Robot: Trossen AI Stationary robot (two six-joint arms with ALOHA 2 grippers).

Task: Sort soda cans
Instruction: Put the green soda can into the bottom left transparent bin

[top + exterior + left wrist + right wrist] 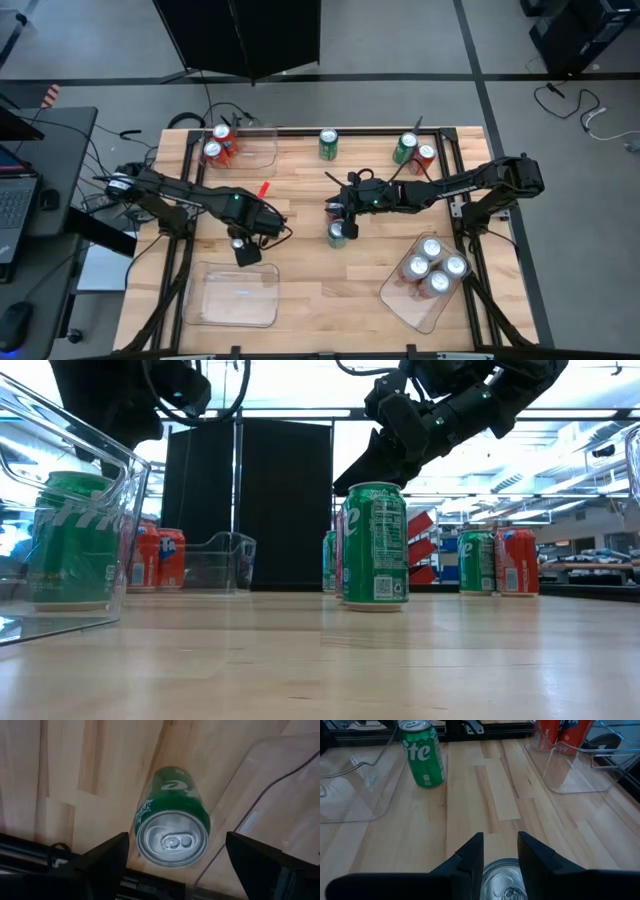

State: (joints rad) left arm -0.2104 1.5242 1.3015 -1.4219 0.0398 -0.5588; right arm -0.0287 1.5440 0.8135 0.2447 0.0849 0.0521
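We've got the left gripper [246, 250] hanging over a green cylindrical soda can with a silver top [172, 817], fingers [102, 862] spread wide on either side and clear of it. That can stands upright on the pale wooden table [300, 285], just beside the rim of the empty clear plastic rectangular tray [232, 295] at the near left. In our judgement it is outside the tray rather than in it, so lifting away here could leave it unsorted.

Over in the middle, the right gripper [345, 212] hovers above a red can [337, 234], fingers [470, 852] close together over its silver lid, with only a narrow gap; they look too narrow to slip round the can, so a straight drop risks knocking the top and tipping it.

Elsewhere: red cans [218, 145] sit in the far-left tray [255, 150], more red cans [432, 265] fill the near-right tray [400, 300], and loose cans [413, 150] wait along the far edge.
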